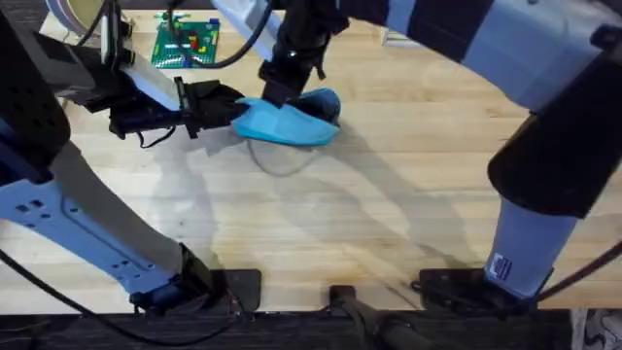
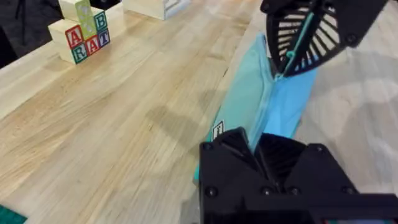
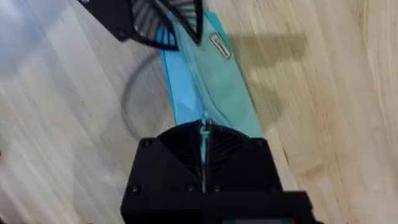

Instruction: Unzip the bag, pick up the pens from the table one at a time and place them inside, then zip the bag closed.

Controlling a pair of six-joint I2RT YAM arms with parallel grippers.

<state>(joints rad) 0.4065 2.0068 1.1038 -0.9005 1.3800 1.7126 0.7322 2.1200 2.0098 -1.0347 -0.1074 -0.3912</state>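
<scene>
Both grippers: left gripper [image 2: 258, 149] clamped the light blue fabric pouch [image 1: 287, 119] end; right gripper [image 3: 204, 134] pinched its zipper.
Progress: zipping stage, likely closing; no pens on the wood-grain table [image 1: 389, 194].

Your arms: pale blue-grey links, black joints, black cables. Each pincer [image 2: 273, 163] [image 3: 204, 163]: black, ribbed fingers, visible screws.

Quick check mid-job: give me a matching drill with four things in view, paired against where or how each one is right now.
Things:
1. left tool
2. right tool
3. bag
4. letter blocks

States:
A. light blue, held above the table
B. shut on the bag's zipper line
C. stacked, apart from the bag
D. shut on the bag's end

Pairs: 1-D, 2-B, 3-A, 4-C
</scene>
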